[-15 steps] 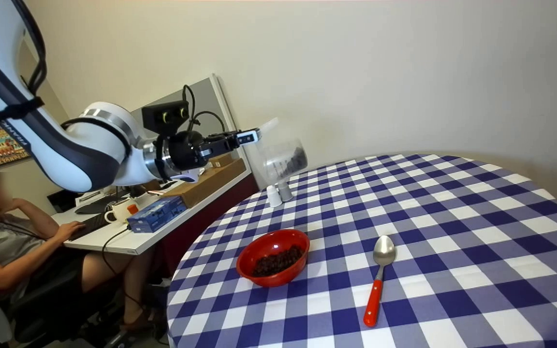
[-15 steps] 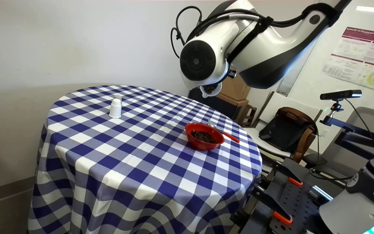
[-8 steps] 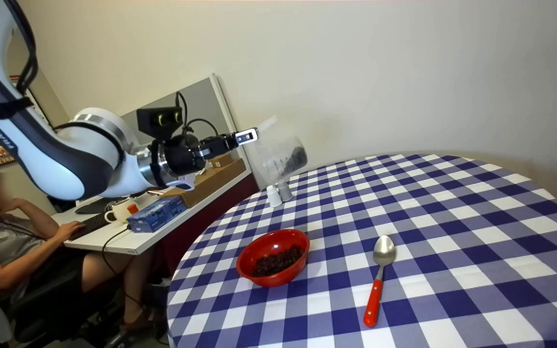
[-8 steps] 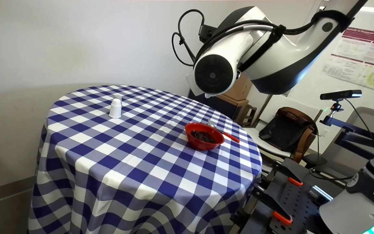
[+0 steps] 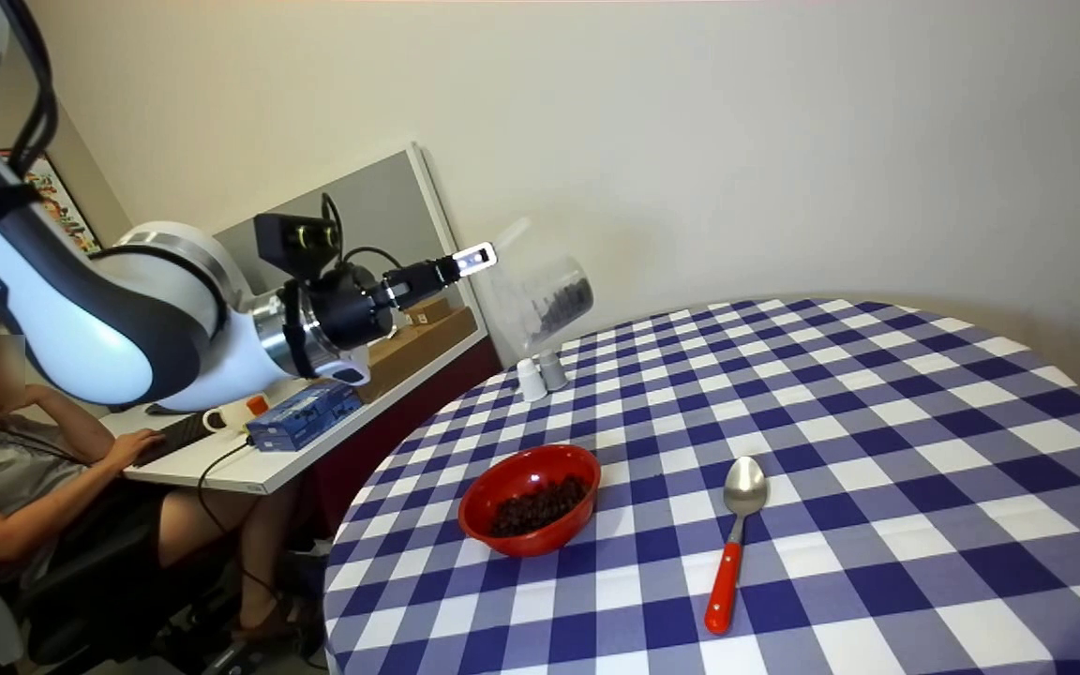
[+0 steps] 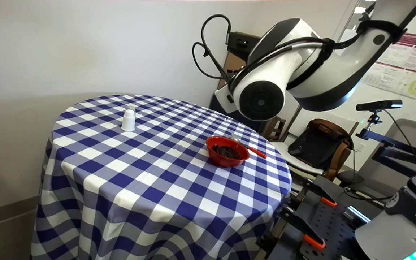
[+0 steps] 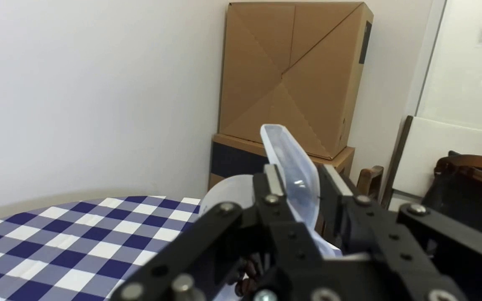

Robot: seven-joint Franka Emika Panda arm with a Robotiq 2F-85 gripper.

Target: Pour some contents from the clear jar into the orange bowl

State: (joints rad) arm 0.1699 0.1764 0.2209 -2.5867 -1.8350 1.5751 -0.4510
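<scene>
The pale wall (image 5: 784, 141) stands behind a round table (image 5: 915, 441) draped in blue-and-white check. In an exterior view the robot arm (image 5: 104, 352) reaches in from the left, its gripper (image 7: 304, 177) pinching the clear jar (image 5: 554, 298), tilted in mid-air, dark bits inside. Near left on the table I see the orange bowl (image 5: 521, 476), dark bits in it too; right of it, a red-handled spoon (image 5: 727, 567); far left, two small pale containers (image 5: 531, 382).
</scene>
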